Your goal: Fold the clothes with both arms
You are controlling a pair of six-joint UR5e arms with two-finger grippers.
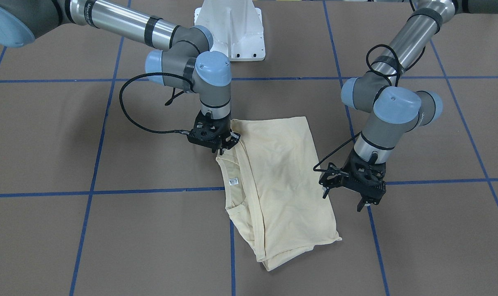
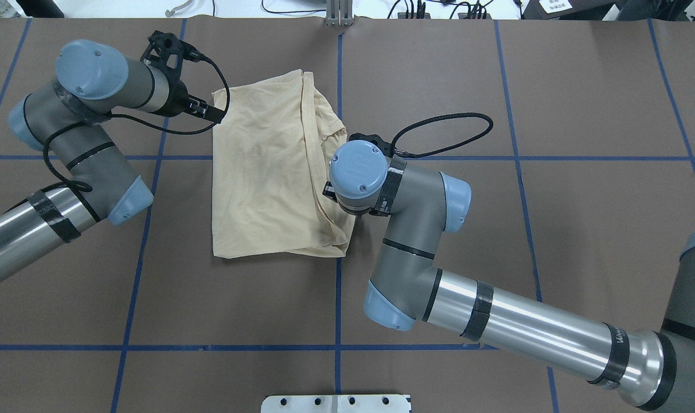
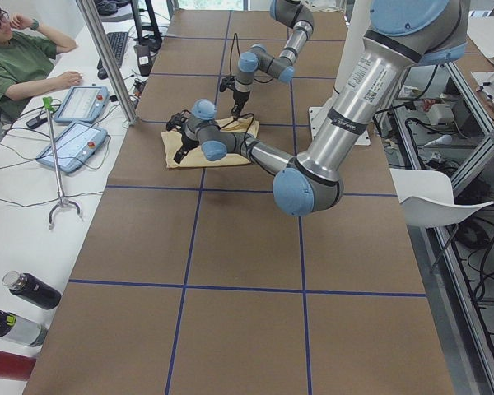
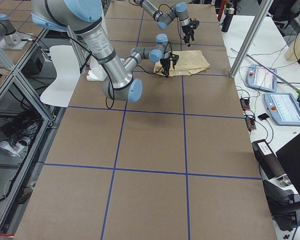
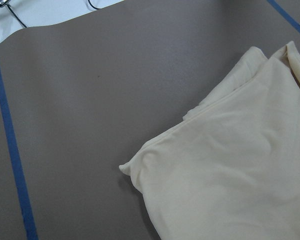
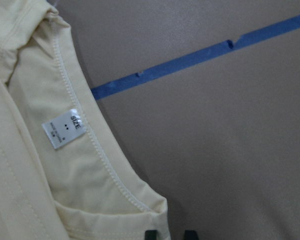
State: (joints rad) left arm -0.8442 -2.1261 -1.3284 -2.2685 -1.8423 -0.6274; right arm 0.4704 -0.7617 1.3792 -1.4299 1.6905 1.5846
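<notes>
Currently I see the folded shirt (image 1: 282, 172) flat toward the table's (image 1: 109, 238) operator-side edge; left claw (image 1: 343, 201) hangs wide open, empty, just beside it; right claw (image 1: 227, 147) sits at the collar (image 6: 102, 165), and I cannot tell its grip

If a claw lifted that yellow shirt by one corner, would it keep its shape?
Probably not: the shirt lies flat in soft wrinkles, so it looks thin and floppy and would likely droop. Its folded layers would probably fall open. Pushed, it would more likely bunch than slide.
</notes>
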